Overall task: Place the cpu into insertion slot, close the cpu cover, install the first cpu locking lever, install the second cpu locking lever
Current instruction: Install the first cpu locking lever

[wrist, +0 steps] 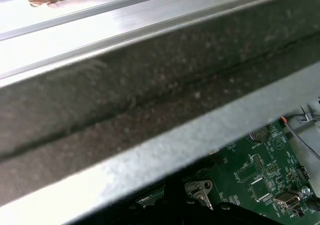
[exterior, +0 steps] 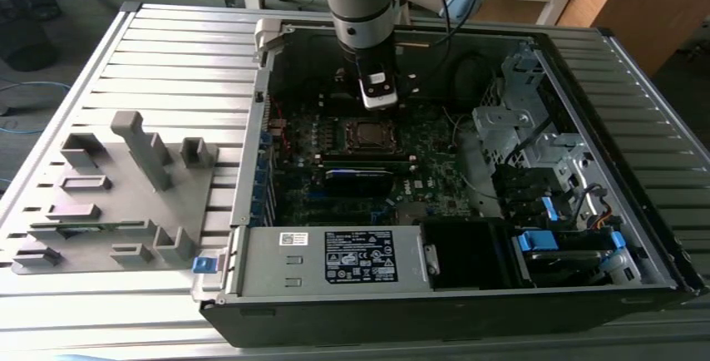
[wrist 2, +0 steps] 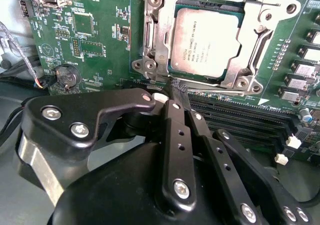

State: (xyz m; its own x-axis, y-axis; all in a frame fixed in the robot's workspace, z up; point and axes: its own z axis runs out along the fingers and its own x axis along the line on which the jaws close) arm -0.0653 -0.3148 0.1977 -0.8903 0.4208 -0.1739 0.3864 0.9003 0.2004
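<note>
1. The open computer case lies on a ribbed metal table; the arm reaches down into it.
2. Inside the case, the green motherboard carries the insertion slot just ahead of the gripper.
3. The cpu cover, a silvery frame, lies flat around the chip.
4. The cpu sits in the slot, its silvery-grey printed face showing through the cover's window.
5. The gripper's fingers look pressed together, holding nothing, tips at the socket's near edge.
</note>
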